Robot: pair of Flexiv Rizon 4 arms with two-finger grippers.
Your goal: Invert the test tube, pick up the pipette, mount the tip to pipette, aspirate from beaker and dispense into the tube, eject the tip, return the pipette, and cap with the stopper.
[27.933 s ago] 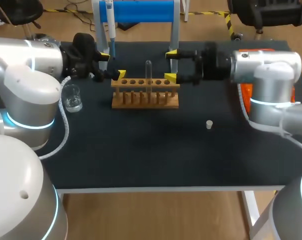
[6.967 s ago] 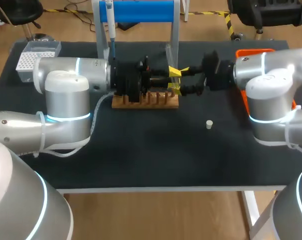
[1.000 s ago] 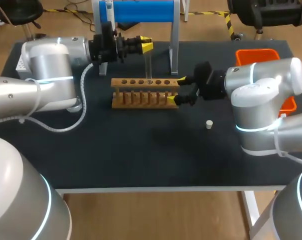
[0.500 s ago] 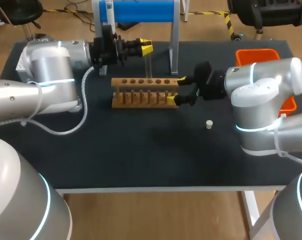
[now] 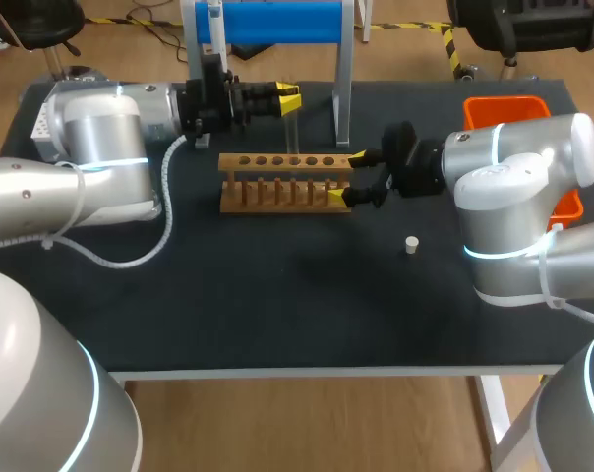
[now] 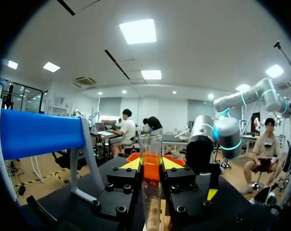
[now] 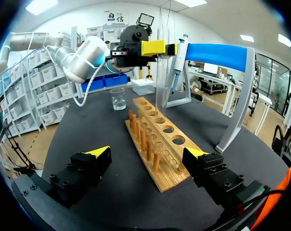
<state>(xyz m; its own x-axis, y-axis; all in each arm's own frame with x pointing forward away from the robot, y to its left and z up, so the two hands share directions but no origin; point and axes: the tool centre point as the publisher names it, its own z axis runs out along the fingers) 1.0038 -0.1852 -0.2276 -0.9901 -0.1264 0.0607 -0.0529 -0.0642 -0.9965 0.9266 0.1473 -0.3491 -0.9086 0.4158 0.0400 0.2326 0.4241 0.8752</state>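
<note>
A clear test tube (image 5: 292, 126) stands upright over the wooden rack (image 5: 285, 182), open end up. My left gripper (image 5: 286, 95) is shut on its upper part. In the left wrist view the test tube (image 6: 151, 179) is pinched between the yellow fingertips (image 6: 130, 164). Its lower end reaches the rack's top board near a middle hole; I cannot tell whether it is inside. My right gripper (image 5: 348, 176) is open, its fingers on either side of the rack's right end (image 7: 157, 144). The pipette (image 5: 216, 49) hangs on the blue stand (image 5: 277, 22). A small white stopper (image 5: 411, 244) lies on the mat.
An orange bin (image 5: 518, 103) sits at the right edge behind my right arm. A glass beaker (image 7: 118, 98) and a white tip box (image 7: 145, 85) stand beyond the rack in the right wrist view. The stand's post (image 5: 342, 74) rises just behind the rack.
My left gripper, now holding the test tube, has shifted to the right. The right arm has moved down.
</note>
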